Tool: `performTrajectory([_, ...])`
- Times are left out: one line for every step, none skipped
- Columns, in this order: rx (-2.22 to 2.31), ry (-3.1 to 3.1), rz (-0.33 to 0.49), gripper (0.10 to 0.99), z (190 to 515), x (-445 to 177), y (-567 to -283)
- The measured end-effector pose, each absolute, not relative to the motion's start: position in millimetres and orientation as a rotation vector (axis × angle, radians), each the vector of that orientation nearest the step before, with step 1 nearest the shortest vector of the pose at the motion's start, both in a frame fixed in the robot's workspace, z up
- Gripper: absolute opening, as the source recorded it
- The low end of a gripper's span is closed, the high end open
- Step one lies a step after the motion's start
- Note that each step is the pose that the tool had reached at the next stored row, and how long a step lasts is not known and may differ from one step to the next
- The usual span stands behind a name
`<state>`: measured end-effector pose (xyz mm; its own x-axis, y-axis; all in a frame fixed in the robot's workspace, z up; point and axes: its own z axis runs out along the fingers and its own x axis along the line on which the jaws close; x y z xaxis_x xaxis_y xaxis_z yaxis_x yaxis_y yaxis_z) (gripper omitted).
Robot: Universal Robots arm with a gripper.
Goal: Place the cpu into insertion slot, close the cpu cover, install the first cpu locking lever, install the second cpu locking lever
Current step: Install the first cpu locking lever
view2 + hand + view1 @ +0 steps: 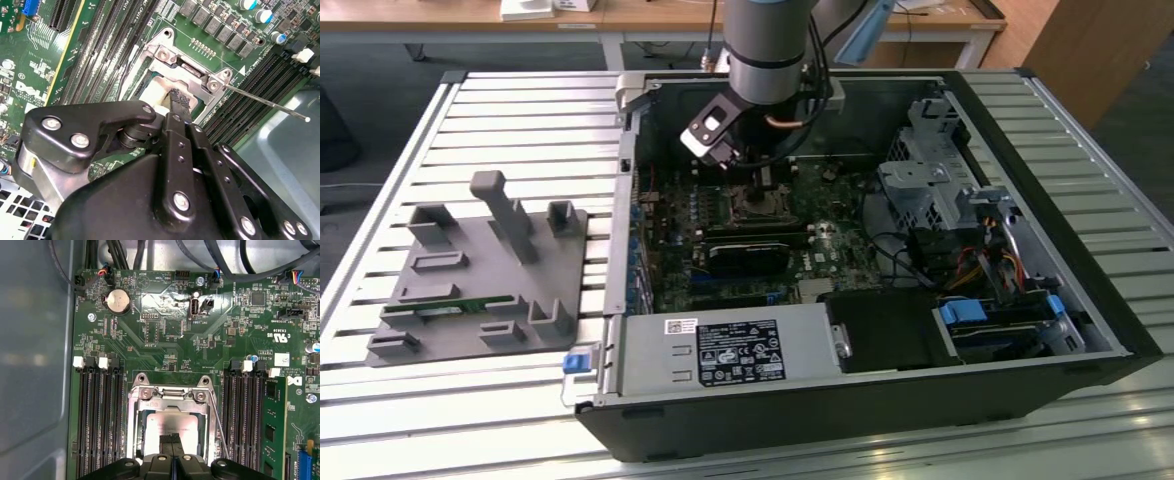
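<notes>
Slatted metal worktop [507, 110] carries an open computer case [854, 400] whose walls, cables and drive cage hem the arm in, so I'd judge the only free room is straight up. On the motherboard [165, 335] the cpu [155, 422], light and fragile, lies in the insertion slot [750, 207], framed by the thin, stiff cpu cover [167, 401]. The gripper [172, 440], fingers pressed together and holding nothing I can see, sits on or just above the cpu, with a springy wire locking lever [265, 102] standing free beside it, best caught near its tip.

Dull silver-grey square cpu [165, 426] sits flat in the square black insertion slot [755, 208], thin silvery cpu cover [167, 399] frame lying down around it, one thin wire locking lever [265, 103] slanting out alongside.
</notes>
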<state>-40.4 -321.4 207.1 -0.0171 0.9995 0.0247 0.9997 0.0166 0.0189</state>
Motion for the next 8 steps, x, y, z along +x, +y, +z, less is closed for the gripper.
performTrajectory([-2.199, -2.237, -0.048, 0.106, 207.5, -40.5, -321.5])
performTrajectory([-2.199, -2.237, -0.049, 0.106, 208.0, -40.5, -321.5])
performTrajectory([-2.199, -2.237, -0.049, 0.106, 208.6, -40.5, -321.5])
performTrajectory([-2.199, -2.237, -0.049, 0.106, 209.4, -40.5, -321.4])
performTrajectory([-2.199, -2.237, -0.049, 0.106, 210.3, -40.5, -321.4])
performTrajectory([-2.199, -2.237, -0.049, 0.106, 211.1, -40.5, -321.5])
performTrajectory([-2.199, -2.237, -0.049, 0.106, 211.8, -40.5, -321.5])
performTrajectory([-2.199, -2.237, -0.049, 0.106, 212.3, -40.5, -321.5])
